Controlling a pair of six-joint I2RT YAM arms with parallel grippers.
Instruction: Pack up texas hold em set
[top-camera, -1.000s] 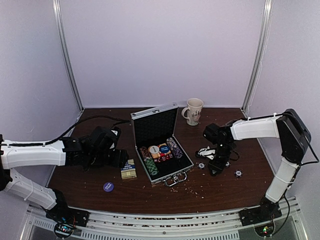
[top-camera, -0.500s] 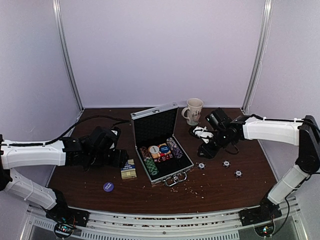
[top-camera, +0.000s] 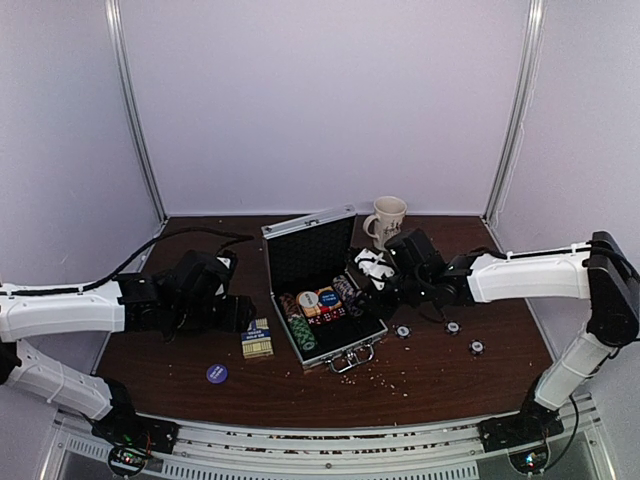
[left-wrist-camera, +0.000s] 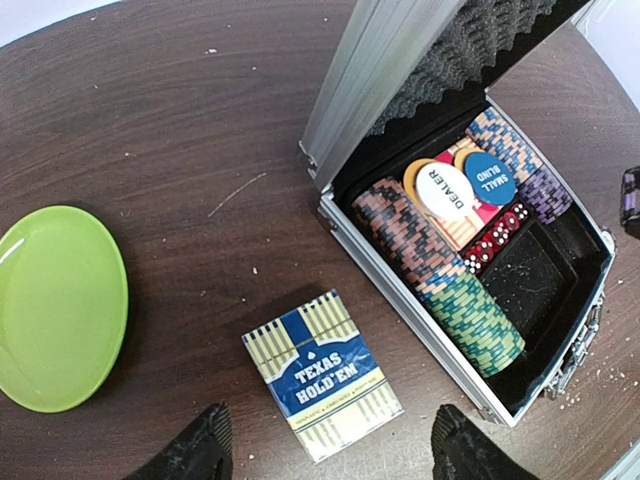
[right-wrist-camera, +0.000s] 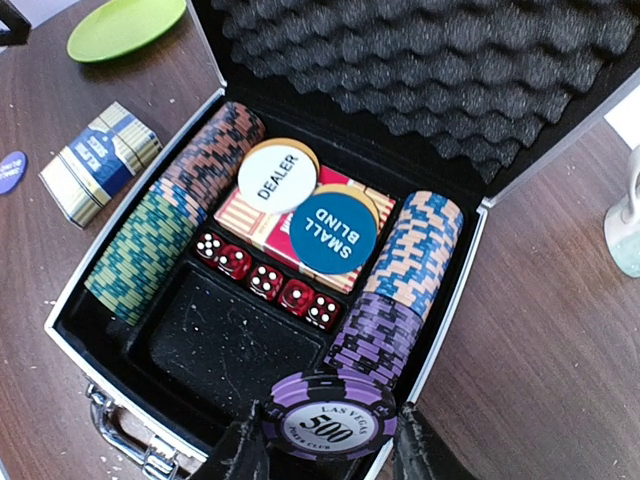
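Note:
The silver briefcase (top-camera: 372, 330) stands open mid-table, its lid upright. It holds rows of chips, red dice (right-wrist-camera: 265, 280), a DEALER button (right-wrist-camera: 278, 175) and a SMALL BLIND button (right-wrist-camera: 335, 228). My right gripper (right-wrist-camera: 325, 445) is shut on a purple 500 chip (right-wrist-camera: 330, 428), just above the purple row at the case's right side. Left of the case, my left gripper (left-wrist-camera: 325, 455) hangs open over the blue Texas Hold'em card box (left-wrist-camera: 322, 375) without touching it. Three loose chips (top-camera: 452, 327) lie right of the case. A purple round button (top-camera: 217, 373) lies near the front left.
A green plate (left-wrist-camera: 60, 305) lies on the table left of the card box, under the left arm. The beige mug (top-camera: 387, 222) stands behind the case's right corner, close to the right arm. Crumbs dot the wood in front of the case.
My right arm has lifted from the loose chips on the right and swung left over the open case, carrying the purple chip. The left arm has hardly moved.

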